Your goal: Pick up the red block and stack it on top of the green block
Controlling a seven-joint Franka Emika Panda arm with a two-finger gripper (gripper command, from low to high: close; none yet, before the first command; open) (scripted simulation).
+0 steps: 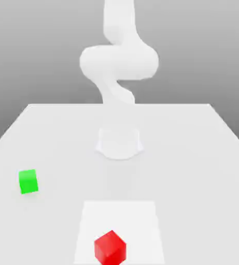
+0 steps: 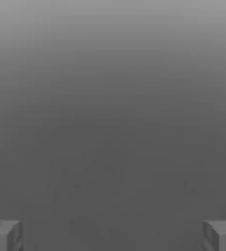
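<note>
Arm: a white robot arm point(image 1: 119, 62) rises from a round base point(image 1: 119, 142) at the far middle of a pale bench point(image 1: 204, 155), its upper links curling above the base, as seen in the exterior view.
Red block: the red block point(image 1: 110, 247) sits on the bench at the near edge of the exterior view, close to the middle, resting on a lighter square patch point(image 1: 120, 212) of the bench top, one corner turned toward the camera.
Green block: the green block point(image 1: 28, 181) stands on the bench toward the exterior view's left, farther back than the red one and well apart from it, off the lighter patch.
Blocks and arm: both cubes lie apart from the arm's base, nothing touching either.
Gripper: in the hand view the gripper point(image 2: 113, 235) shows two grey fingertips point(image 2: 4, 235) at opposite edges of the picture.
Jaws: spread wide apart, with nothing between them.
Hand view backdrop: behind the fingertips is a plain grey field, lighter at one end and darker toward the fingertips.
Exterior view backdrop: a grey wall shading lighter toward the top behind the bench.
</note>
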